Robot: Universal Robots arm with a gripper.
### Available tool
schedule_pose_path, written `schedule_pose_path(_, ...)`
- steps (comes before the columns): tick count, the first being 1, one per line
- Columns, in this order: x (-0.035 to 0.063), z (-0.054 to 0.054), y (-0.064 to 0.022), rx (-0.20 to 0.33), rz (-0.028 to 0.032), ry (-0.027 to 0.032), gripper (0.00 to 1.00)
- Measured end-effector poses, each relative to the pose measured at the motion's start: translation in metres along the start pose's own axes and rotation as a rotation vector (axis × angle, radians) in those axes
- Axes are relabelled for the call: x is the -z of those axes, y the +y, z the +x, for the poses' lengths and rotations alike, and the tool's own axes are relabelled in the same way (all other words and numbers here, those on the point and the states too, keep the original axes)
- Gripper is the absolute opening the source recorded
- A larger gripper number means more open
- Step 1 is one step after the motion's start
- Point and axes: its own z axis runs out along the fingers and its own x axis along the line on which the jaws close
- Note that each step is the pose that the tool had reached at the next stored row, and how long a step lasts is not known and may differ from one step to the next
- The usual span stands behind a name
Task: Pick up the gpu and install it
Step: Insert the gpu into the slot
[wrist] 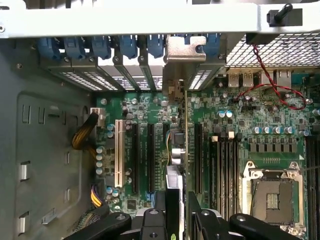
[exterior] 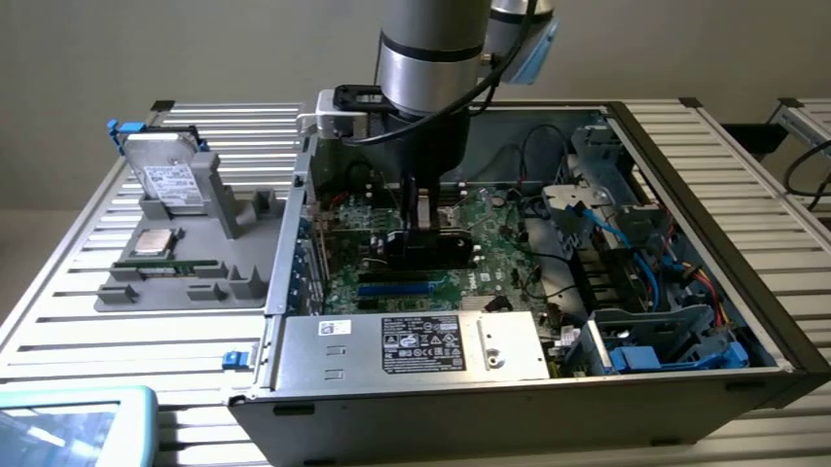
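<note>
"Gpu (exterior: pixel 418 258) in the exterior view: where is it?"

"Deep inside the open computer case (exterior: pixel 707 156), on edge under the gripper (exterior: pixel 418 238), over the motherboard (exterior: pixel 500 238). The arm reaches straight down, I think so that the card meets its slot squarely. On the exterior view's left a grey tray (exterior: pixel 247 277) carries a drive (exterior: pixel 169 180) and a memory stick (exterior: pixel 162 265), both well apart from the work."

"Can you judge the grip from there?"

"Hardly; the arm's bulk covers it. The wrist view settles it: the gripper (wrist: pixel 182 200) is clamped on the gpu (wrist: pixel 186 145), a finger on each face. The card reads as a thin line running among the black expansion slots (wrist: pixel 150 155)."

"What else does the wrist view add?"

"Its metal bracket (wrist: pixel 182 50) sits at the case's rear wall, in line with the blue clips (wrist: pixel 102 47), which suggests it is lined up with a slot. Whether the connector edge is seated, I cannot tell."
</note>
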Motion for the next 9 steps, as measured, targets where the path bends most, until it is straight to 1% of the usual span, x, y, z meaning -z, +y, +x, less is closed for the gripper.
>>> schedule_pose_path(6, -0.001, 0.0004, -0.0001, 0.0, -0.0003, -0.0005, 0.27)
schedule_pose_path(9, -0.0048, 0.0003, -0.0002, 0.0, -0.0011, -0.0006, 0.27)
